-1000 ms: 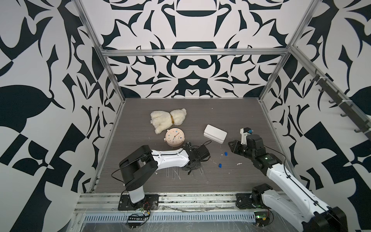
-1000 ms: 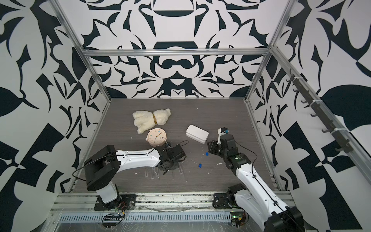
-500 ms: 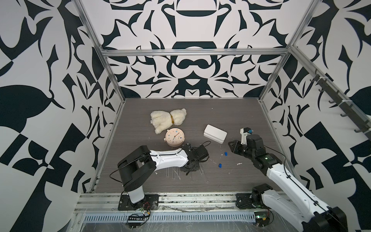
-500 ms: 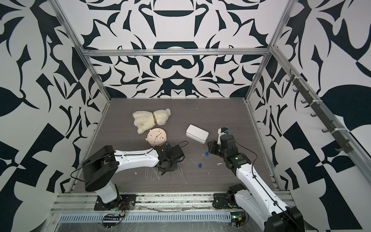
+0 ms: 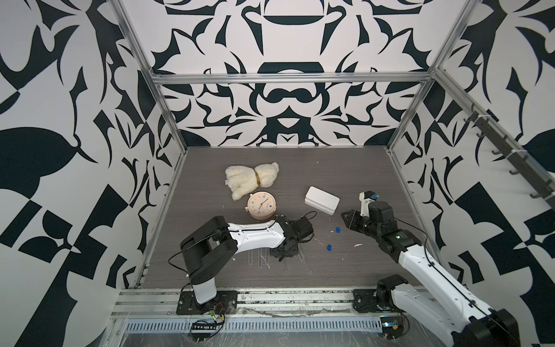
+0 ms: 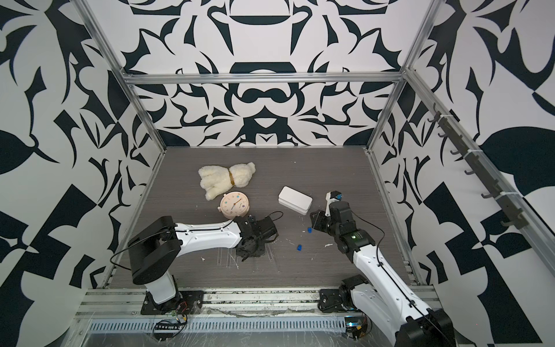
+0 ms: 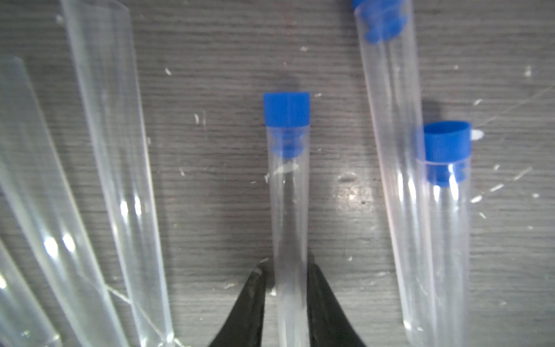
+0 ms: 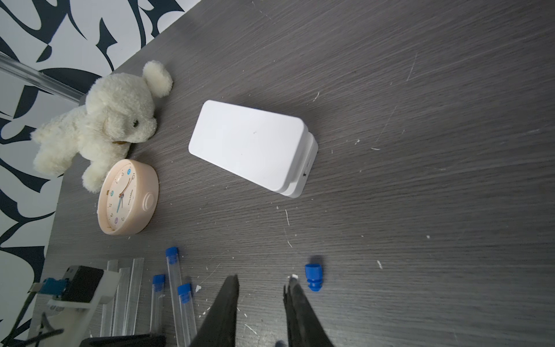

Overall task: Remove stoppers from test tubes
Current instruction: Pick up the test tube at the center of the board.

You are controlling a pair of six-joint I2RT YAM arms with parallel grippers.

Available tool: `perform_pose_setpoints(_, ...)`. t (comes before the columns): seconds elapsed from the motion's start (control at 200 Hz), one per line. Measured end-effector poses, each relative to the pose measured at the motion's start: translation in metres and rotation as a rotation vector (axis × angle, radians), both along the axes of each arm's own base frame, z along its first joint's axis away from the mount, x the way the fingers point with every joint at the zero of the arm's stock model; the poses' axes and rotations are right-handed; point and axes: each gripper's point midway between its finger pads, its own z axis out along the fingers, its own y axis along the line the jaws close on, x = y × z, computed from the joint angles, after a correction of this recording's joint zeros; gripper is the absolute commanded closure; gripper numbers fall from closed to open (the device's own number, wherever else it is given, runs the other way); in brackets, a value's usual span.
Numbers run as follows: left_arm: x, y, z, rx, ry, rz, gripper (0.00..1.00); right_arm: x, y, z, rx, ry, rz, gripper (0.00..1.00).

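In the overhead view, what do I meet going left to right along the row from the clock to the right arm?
clock → white box → right gripper. The plush dog overlaps the clock sideways, so it is left out.

My left fingers [image 7: 249, 312] are matt black; the test tube [image 7: 289, 225] is clear and glossy, its stopper [image 7: 286, 108] smooth blue plastic, the table [image 7: 210, 120] matt grey woodgrain.
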Motion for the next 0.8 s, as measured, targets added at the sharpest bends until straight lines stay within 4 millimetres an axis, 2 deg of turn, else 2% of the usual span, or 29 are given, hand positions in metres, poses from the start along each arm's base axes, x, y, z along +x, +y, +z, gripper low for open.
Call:
perform_pose_setpoints(0.25, -0.001, 0.001, 0.000, 0.004, 0.004, -0.004, 0.80, 0.000, 0.000, 0.000, 0.000, 0.000, 0.000, 0.72)
perform_pose_setpoints(0.57, 0.004, 0.002, 0.003, 0.012, -0.028, -0.034, 0.81, -0.002, 0.004, 0.001, 0.028, 0.010, 0.008, 0.71)
perform_pose_setpoints(0.675, 0.014, 0.000, 0.018, -0.014, -0.095, -0.061, 0.81, -0.003, 0.008, 0.004, 0.055, 0.011, 0.019, 0.72)
perform_pose_setpoints(0.8, 0.027, -0.008, 0.054, -0.099, -0.211, -0.091, 0.81, -0.002, 0.014, 0.012, 0.096, -0.001, 0.034, 0.71)
